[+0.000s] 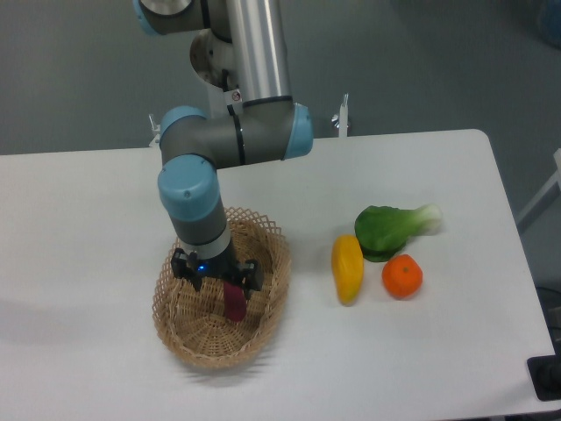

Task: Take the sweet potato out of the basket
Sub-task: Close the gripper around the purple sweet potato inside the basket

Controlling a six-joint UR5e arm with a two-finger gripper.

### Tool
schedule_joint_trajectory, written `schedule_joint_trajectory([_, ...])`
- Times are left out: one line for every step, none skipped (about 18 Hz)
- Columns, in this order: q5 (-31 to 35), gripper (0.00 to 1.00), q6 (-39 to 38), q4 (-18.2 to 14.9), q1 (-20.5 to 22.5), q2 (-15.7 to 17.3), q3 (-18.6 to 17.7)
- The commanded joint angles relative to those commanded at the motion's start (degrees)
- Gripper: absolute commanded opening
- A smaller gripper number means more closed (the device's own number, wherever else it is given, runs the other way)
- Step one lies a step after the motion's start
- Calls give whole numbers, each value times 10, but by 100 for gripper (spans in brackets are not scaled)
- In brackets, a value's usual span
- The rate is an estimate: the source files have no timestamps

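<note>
We see a white surface (105, 202) filling most of the view, grey floor behind it. The arm (254, 53) comes down from the top, bends at a blue-capped elbow, and drops a blue-and-grey wrist straight into the basket (272, 241).

Basket as landmark: oval, tan wicker, lacy open rim, sitting on the near-left part of the surface. The tool (233, 294) is inside the basket, above its floor, black body with a small blue light showing on the front. The potato (235, 301) lies below the tool, magenta-purple, slim, top end hidden between the fingers. We read the tool as open above the potato, which rests in the basket.

Right of the basket, well apart from it, three items lie on the surface: a green leafy vegetable (394, 230) with a pale stalk end, farthest back; a yellow fruit (347, 268), oblong, lying nearest the basket; an orange (402, 275), round, just right of the yellow fruit and touching or nearly touching the green vegetable's front edge.
</note>
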Motion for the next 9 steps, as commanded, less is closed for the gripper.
schedule_joint_trajectory([0,100,3,-1,0,0,1])
schedule_joint_trajectory([0,100,4,-1,0,-1,2])
schedule_joint_trajectory([1,100,5,-1,0,-1,1])
schedule_joint_trajectory([7,100,9,-1,0,-2,-1])
schedule_joint_trajectory([17,100,12,0,0,-4,-2])
schedule_joint_trajectory([25,100,12,0,0,-8,-3])
schedule_joint_trajectory([28,100,12,0,0,-10,-4])
schedule_joint_trajectory([28,100,12,1,0,-10,-6])
schedule_joint_trajectory([28,100,12,1,0,-10,-6])
